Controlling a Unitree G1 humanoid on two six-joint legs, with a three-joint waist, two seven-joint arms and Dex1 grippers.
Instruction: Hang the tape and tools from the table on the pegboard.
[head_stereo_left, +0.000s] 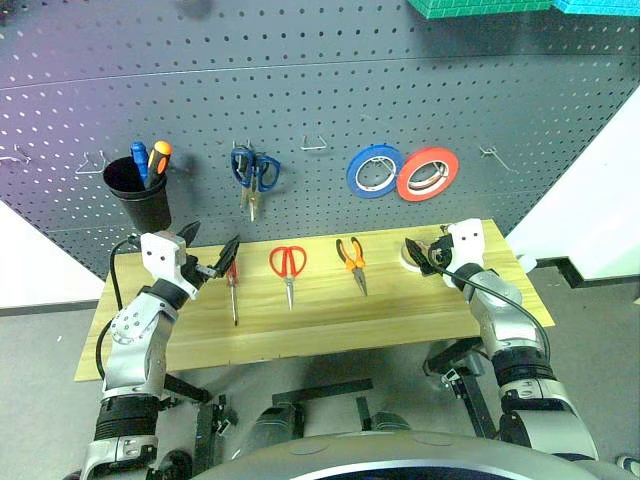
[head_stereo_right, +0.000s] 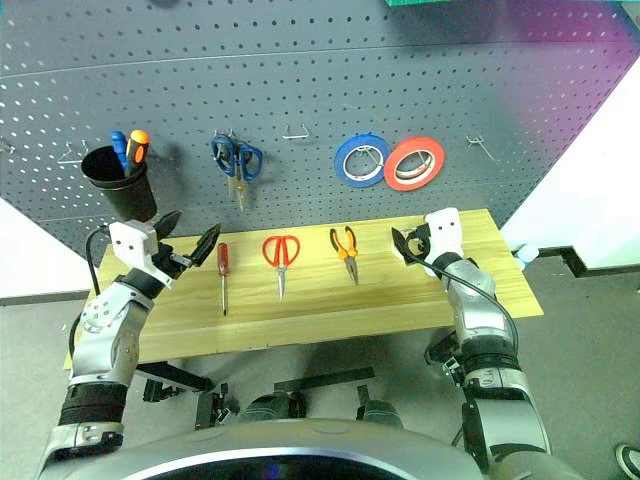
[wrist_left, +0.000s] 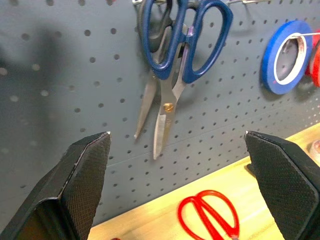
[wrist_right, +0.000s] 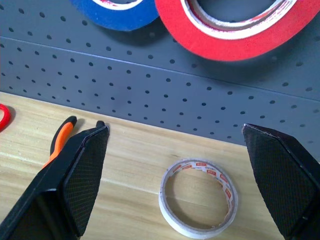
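The tape, a small white roll, lies flat on the table near its right end, just in front of my right gripper, whose jaws stand open and empty, wider than the roll. Along the tabletop to the left lie the pliers, the red-handled scissors and the slim screwdriver. My left gripper hovers open and empty above the screwdriver's handle end, facing the pegboard.
On the pegboard hang blue-handled scissors, a blue roll, a red-orange roll and a black cup with two handles sticking out. A bare wire hook sits between the scissors and the blue roll, with more at the far left and right.
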